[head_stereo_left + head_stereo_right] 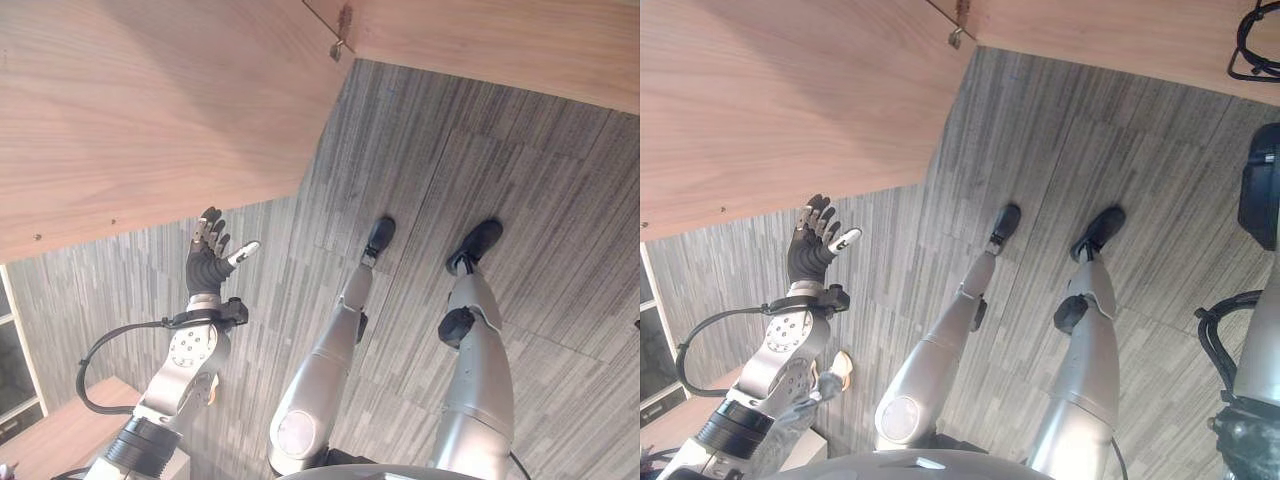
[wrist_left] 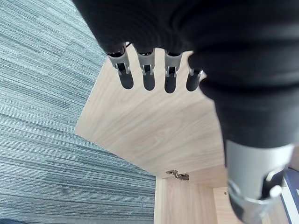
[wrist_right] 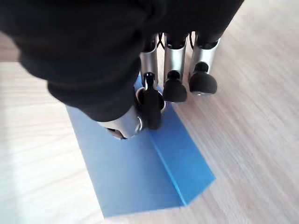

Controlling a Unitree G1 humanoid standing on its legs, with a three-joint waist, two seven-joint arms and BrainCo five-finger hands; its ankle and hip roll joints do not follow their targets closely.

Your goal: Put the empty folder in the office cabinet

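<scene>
Blue folder: a blue box file with a finger hole in its spine, lying on a pale wood-grain surface, probably a shelf or the bench top; which one cannot be told. Its free corner points toward 4 o'clock in the right wrist view.

Right hand: fingers curled down over the folder's near end, the thumb closing against them at the spine edge, so the folder is pinched at its spine. Holding it at the spine gives a grip on the box file, which suits sliding it edge-first into a cabinet.

Left hand: raised at about 9 o'clock in the left eye view, fingers straight and spread, holding nothing. It stands just beside the edge of a large wood-grain cabinet door, apart from it. The open palm facing the panel suggests it is placed to hold or swing the door clear.

Hinge: a small metal fitting where the door meets the cabinet body, marking the door as swung open.

Floor: grey striped carpet tiles, below the cabinet.
</scene>
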